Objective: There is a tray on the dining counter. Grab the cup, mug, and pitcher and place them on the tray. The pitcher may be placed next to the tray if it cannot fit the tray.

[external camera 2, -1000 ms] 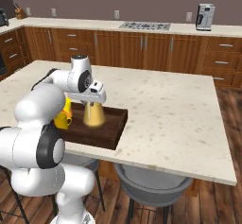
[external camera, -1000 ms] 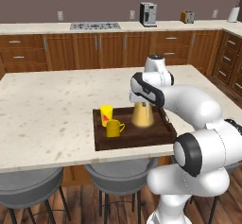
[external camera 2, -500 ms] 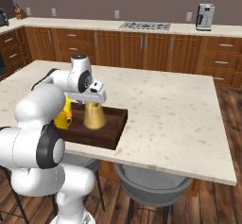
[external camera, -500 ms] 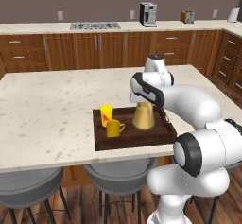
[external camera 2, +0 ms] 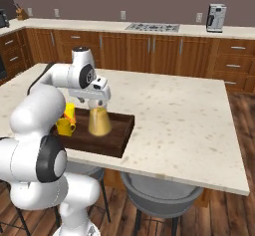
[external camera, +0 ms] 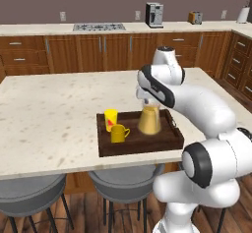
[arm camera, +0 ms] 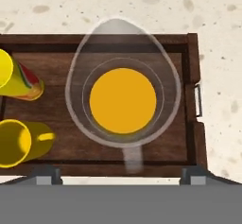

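On the dining counter lies the dark brown tray near the front edge. The glass pitcher with orange liquid stands upright in the tray's right half. The tall yellow cup with a red mark and the short yellow mug stand in its left half. My gripper hangs straight above the pitcher's neck, open. In the hand view the pitcher is centred on the tray, with the cup and mug at the left. My fingertips stand wide apart, touching nothing.
Two grey stools sit under the counter's front edge. The counter's right edge is well away from the tray. A back counter carries a stovetop and a coffee machine.
The jaws have spread wide and let go of the pitcher, which stays upright on the tray. The arm has risen a little.
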